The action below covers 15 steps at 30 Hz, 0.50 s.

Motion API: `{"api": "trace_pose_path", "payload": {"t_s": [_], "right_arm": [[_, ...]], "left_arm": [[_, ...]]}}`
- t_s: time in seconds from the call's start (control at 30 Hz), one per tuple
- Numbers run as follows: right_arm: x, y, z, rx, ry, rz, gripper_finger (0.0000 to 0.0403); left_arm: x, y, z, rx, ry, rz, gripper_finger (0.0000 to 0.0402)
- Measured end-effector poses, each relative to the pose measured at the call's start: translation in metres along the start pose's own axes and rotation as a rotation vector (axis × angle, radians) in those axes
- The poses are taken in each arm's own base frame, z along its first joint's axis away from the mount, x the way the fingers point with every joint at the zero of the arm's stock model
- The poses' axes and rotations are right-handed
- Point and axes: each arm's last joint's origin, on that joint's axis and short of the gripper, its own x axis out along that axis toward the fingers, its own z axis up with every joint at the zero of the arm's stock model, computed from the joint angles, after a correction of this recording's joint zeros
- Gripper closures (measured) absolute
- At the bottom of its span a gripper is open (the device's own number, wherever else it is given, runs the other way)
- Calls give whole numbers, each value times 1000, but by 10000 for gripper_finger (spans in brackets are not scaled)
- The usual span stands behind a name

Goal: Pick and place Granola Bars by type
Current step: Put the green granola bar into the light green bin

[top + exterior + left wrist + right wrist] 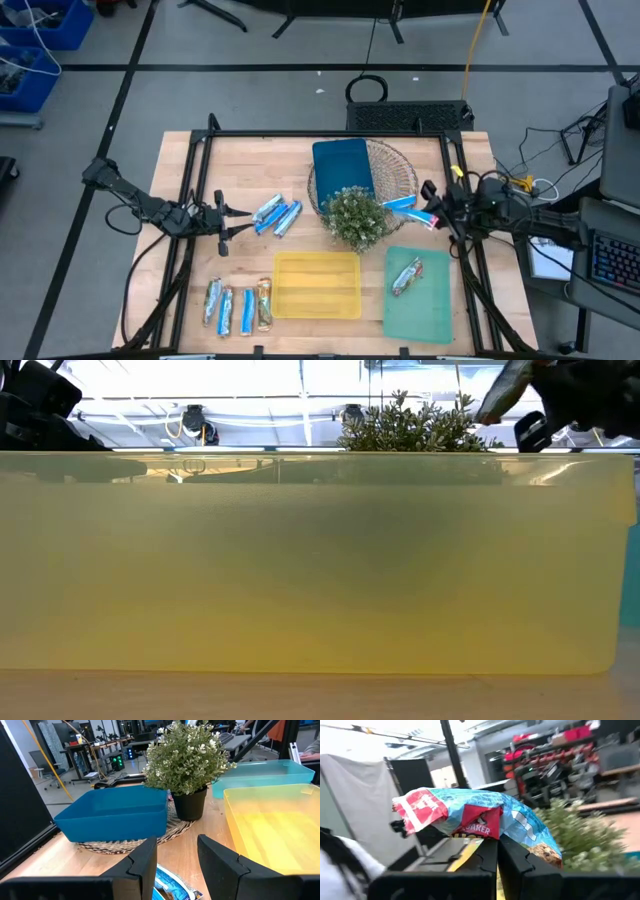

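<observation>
High view: right gripper clamped on a red-and-blue granola bar beside the plant; best lifted clear of leaves before swinging trayward.

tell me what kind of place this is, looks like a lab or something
Most likely a robotics lab or workshop. The wooden table sits inside a black metal frame with two robot arms; beyond it are workbenches with cables and electronics, shelving with red bins, and blue storage bins on the grey floor.
</observation>
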Motion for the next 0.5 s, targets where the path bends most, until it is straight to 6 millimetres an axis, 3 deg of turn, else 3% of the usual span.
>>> {"api": "trace_pose_path", "payload": {"t_s": [0.33,0.5], "right_arm": [[3,17,1,180,99,144,403],[2,21,-4,285,269,0,403]], "left_arm": [[0,0,0,0,0,0,256],[0,0,0,0,0,0,256]]}}
